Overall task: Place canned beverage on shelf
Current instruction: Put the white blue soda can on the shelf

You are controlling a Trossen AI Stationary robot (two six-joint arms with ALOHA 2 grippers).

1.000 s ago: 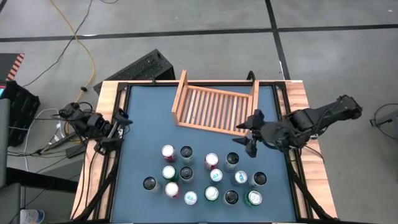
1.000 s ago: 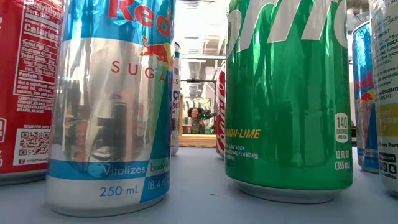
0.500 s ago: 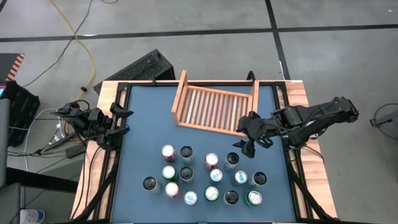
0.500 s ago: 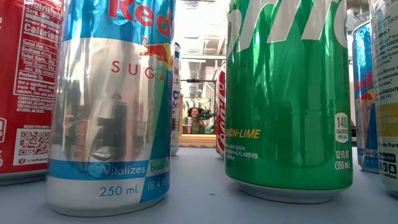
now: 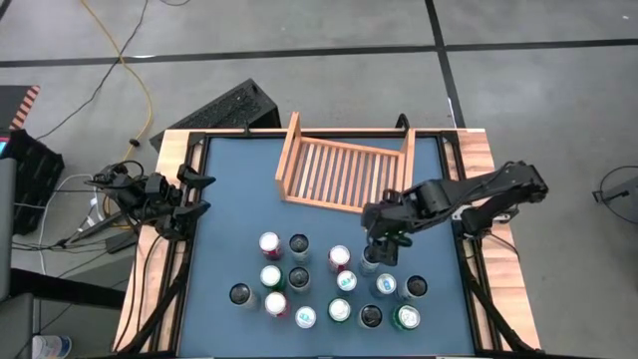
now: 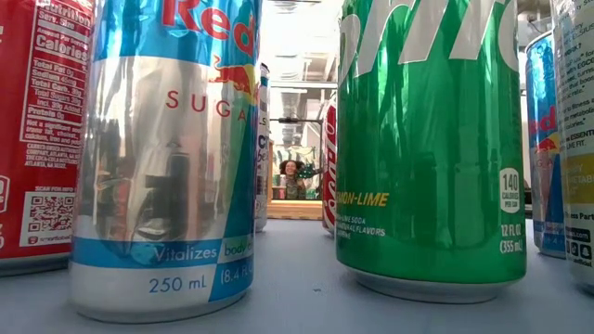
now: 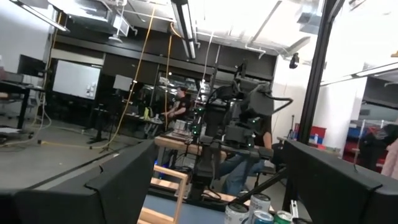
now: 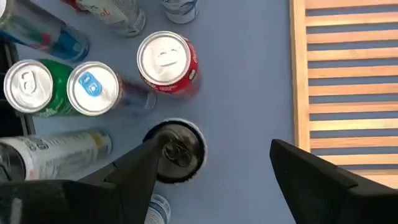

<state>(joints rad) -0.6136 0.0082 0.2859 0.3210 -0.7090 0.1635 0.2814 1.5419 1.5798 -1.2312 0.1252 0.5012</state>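
Shelf: the light wooden rectangular tray with a slatted base and raised side walls [image 5: 344,172] lies at the far middle of the blue table top [image 5: 224,199], with nothing in it.
Cans: a cluster of upright beverage cans stands on the near half of the table, apart from the tray.
Right gripper: the dark two-finger right gripper [image 5: 376,246] reaches in from the right side and hangs above the far right edge of the cluster, just in front of the tray's low front rim.
Right jaws: spread wide, holding nothing.
Can below it: in the right wrist view a dark-topped can [image 8: 177,151] sits under one finger [image 8: 134,168], with a red can with a silver lid [image 8: 166,60] just beside it and a green can [image 8: 31,87] farther off.
Left gripper: the dark left gripper [image 5: 194,193] waits at the left edge of the table, well apart from the cans.
Left jaws: wide apart and empty.
Table level: a tall silver and blue can [image 6: 165,148] and a large green lemon-lime can [image 6: 429,139] fill the low view.
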